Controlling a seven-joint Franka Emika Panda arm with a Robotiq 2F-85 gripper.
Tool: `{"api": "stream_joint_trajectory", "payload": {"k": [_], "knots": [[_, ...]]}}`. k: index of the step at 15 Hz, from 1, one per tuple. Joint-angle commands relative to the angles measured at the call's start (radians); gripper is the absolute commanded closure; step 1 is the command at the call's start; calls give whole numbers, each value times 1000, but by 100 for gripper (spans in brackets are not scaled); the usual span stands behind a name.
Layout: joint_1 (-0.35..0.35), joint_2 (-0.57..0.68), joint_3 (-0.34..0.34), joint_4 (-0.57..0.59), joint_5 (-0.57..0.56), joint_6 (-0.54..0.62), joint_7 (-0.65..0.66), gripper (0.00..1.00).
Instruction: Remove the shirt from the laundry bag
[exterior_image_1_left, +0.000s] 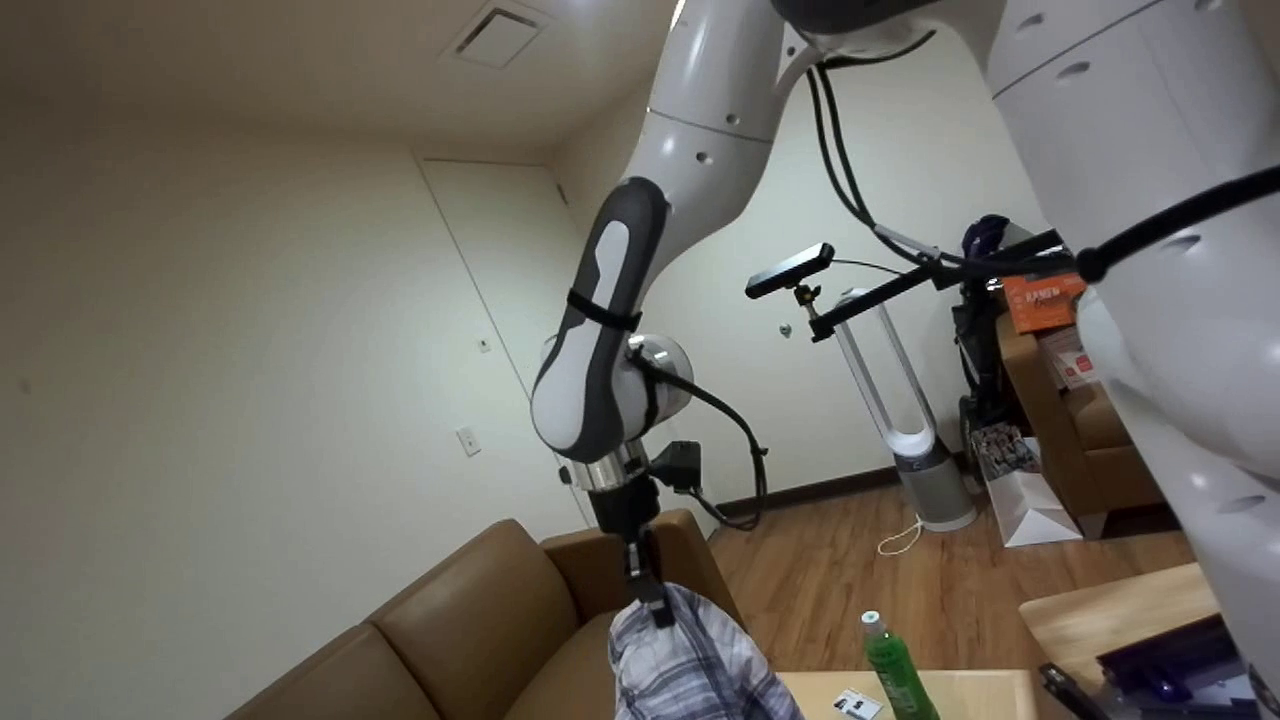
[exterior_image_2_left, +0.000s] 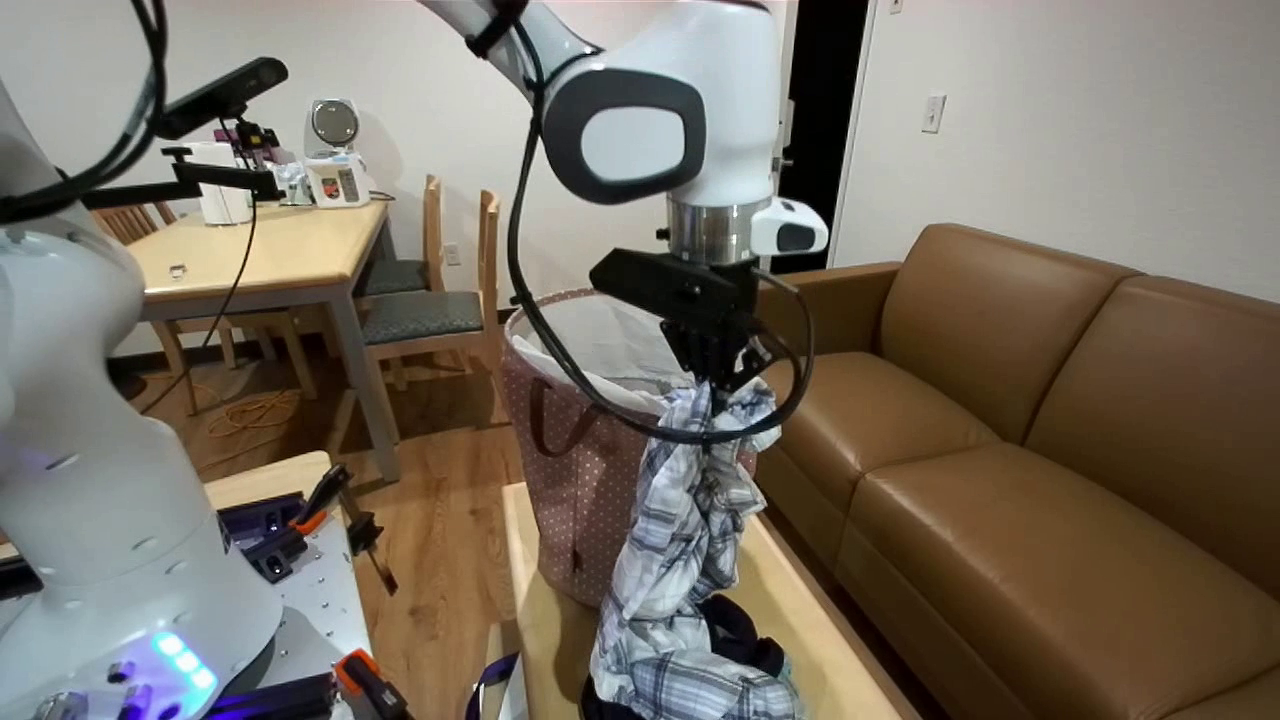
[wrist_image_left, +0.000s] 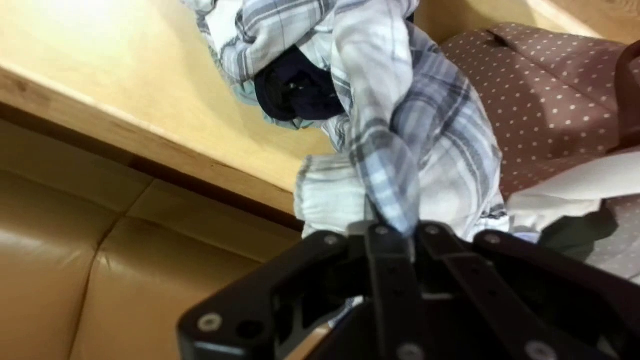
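Beware of lifting dark crumpled cloth (wrist_image_left: 310, 92) from below the closed slim black metal fingers (wrist_image_left: 395, 285) through snagging on the blue-and-white plaid fabric shirt (exterior_image_2_left: 660, 570) pinched there and hanging beneath, outside the round pinkish-brown dotted fabric bag (exterior_image_2_left: 590, 490)

It looks like a living room: brown sofa (exterior_image_2_left: 1080, 530), table (exterior_image_2_left: 300, 240), wooden chairs (exterior_image_2_left: 425, 318).

In an exterior view, the plaid shirt (exterior_image_2_left: 665, 560) hides the tips of the gripper (exterior_image_2_left: 714, 398) and part of the laundry bag (exterior_image_2_left: 590, 490); the dark cloth (exterior_image_2_left: 737, 632) partly beneath is too covered to name. The near green bottle (exterior_image_1_left: 895, 668) is cut off; marks on the white card (exterior_image_1_left: 858, 704) to its left are too small to read.
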Motion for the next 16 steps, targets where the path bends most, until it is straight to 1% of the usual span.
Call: {"api": "stream_joint_trajectory", "payload": {"k": [1,4,6,8,10,11,14,16], "knots": [[-22,131,1,-18,91,96,97,99],[-32,308,33,37,122,129,170,99],[-24,411,40,79,68,162,269,99],[-26,509,54,138,49,160,335,99],[-20,599,48,198,20,145,407,99],[-38,635,63,221,31,142,407,99],[-69,710,64,256,42,153,437,99],[-121,728,91,255,65,172,402,99]]}}
